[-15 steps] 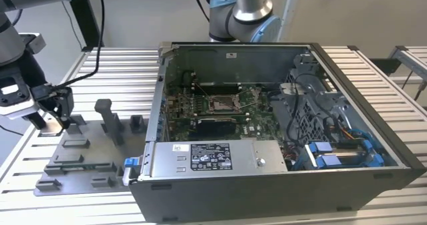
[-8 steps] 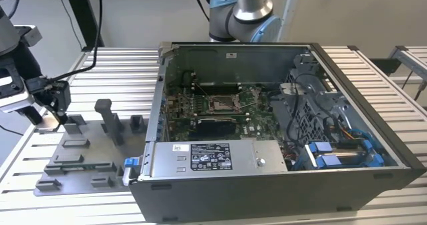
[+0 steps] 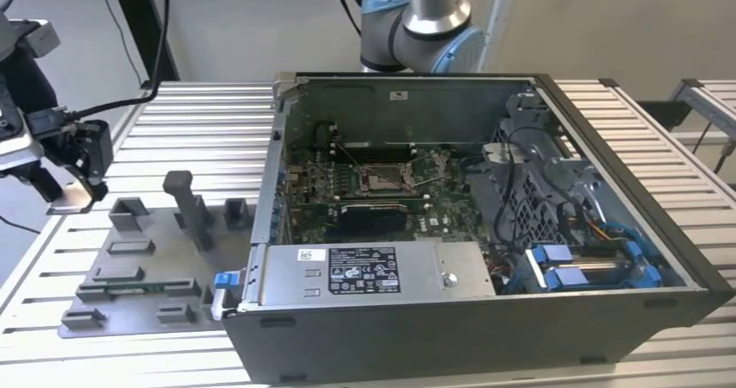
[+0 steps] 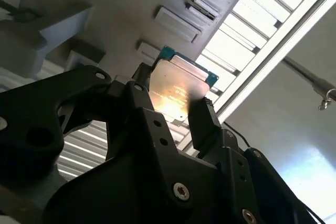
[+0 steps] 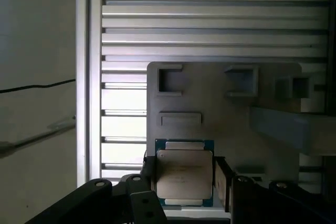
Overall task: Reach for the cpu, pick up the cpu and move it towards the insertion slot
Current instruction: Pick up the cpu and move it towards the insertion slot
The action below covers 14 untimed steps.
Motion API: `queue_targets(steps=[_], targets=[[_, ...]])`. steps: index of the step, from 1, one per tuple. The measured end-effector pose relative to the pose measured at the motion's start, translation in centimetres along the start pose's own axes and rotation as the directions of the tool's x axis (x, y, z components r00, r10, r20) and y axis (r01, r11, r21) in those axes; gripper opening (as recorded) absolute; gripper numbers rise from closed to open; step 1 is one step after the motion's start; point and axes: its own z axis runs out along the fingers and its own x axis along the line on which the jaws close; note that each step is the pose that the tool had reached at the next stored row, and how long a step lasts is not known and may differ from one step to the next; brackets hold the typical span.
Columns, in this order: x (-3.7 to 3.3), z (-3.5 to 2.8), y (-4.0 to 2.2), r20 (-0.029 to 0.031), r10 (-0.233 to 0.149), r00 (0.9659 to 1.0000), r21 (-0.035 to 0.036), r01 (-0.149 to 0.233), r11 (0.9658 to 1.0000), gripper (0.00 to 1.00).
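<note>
Gripper [image 3: 65, 190] clamps the cpu [image 5: 185, 174] by two opposite edges, clear above the grey fixture plate [image 3: 161, 276]. In the exterior view the insertion slot [image 3: 385, 178] lies at 3 o'clock, well apart. The computer case wall [image 3: 268, 190] stands between.

gripper [image 5: 185, 178] is clamping cpu [image 5: 185, 173] by two opposite edges | cpu is showing silver top with green rim | grey fixture [image 5: 226, 121] is lying below cpu, resting on slatted table [image 5: 210, 24]
</note>
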Motion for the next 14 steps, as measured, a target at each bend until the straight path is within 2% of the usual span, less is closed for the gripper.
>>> queue_targets(steps=[14], targets=[[0.01, -3.05, 0.12, 0.0001, 0.000, 1.0000, 0.0000, 0.000, 1.0000, 0.00]])
